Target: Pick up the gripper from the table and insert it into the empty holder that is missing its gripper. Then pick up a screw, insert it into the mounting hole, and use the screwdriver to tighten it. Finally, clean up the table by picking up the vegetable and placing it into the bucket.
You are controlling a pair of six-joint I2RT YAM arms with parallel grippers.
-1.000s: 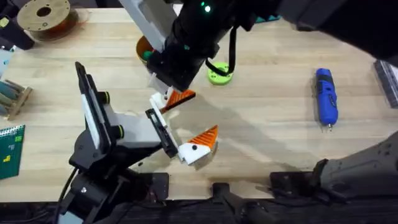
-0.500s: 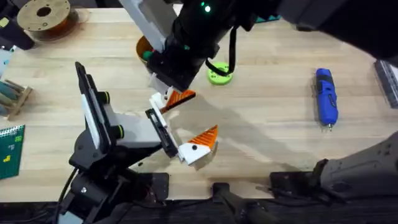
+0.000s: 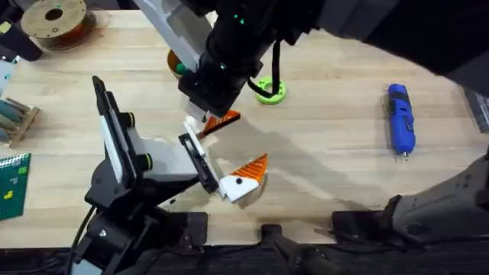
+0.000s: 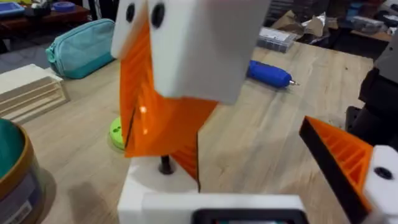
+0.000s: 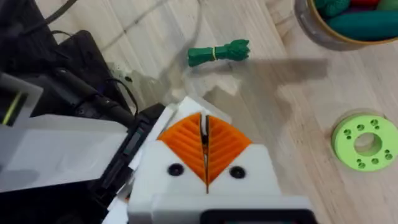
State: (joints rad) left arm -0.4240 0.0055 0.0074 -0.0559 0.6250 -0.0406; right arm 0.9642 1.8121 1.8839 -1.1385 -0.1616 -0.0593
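My right gripper point(image 3: 205, 114) reaches across the table and is shut on the screw, holding it at the white holder point(image 4: 155, 193), one finger of my left gripper point(image 3: 249, 139). The left gripper is open; its other finger carries an orange wedge point(image 4: 339, 155). The blue screwdriver point(image 3: 401, 118) lies at the right. The green vegetable point(image 5: 217, 53) lies on the wood beyond the holder. The ochre bucket point(image 5: 339, 28) holds toy items. The screw shows at my right gripper's fingertips.
A bright green disc point(image 3: 269, 92) sits just right of the right arm. A tan spool point(image 3: 55, 19) stands at the back left, and a wooden rack and a green board are at the left edge. Bare wood lies between the arms and the screwdriver.
The right arm's wrist has shifted slightly toward the front and to the left. The orange gripper stays at the holder. The left arm has not moved.
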